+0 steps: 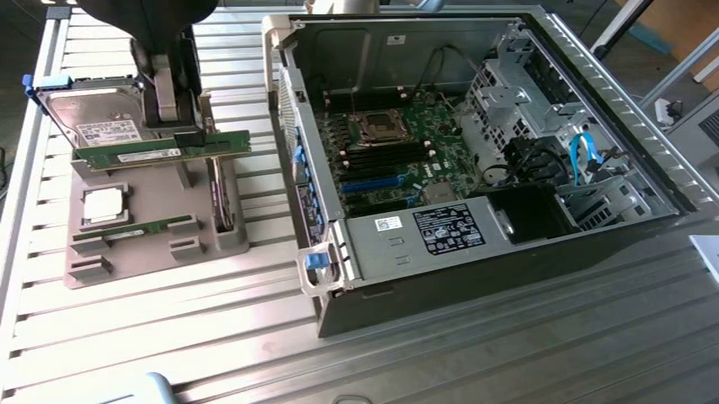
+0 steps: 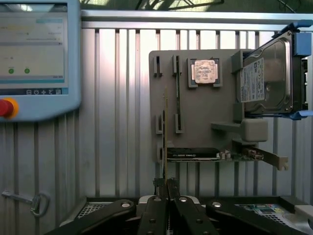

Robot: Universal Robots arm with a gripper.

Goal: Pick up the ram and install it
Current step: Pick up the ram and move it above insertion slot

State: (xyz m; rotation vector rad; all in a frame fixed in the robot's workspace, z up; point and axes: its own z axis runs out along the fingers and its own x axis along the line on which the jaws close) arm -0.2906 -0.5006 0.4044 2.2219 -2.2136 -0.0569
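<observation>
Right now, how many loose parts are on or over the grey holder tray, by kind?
Long green ram sticks: 2, one in the gripper
Square silver processor chip: 1
Silver hard drive: 1
Green card with metal bracket: 1
Total: 5

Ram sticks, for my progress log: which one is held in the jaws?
The ram raised before the hard drive; the other stick sits in the grey holder.
</observation>
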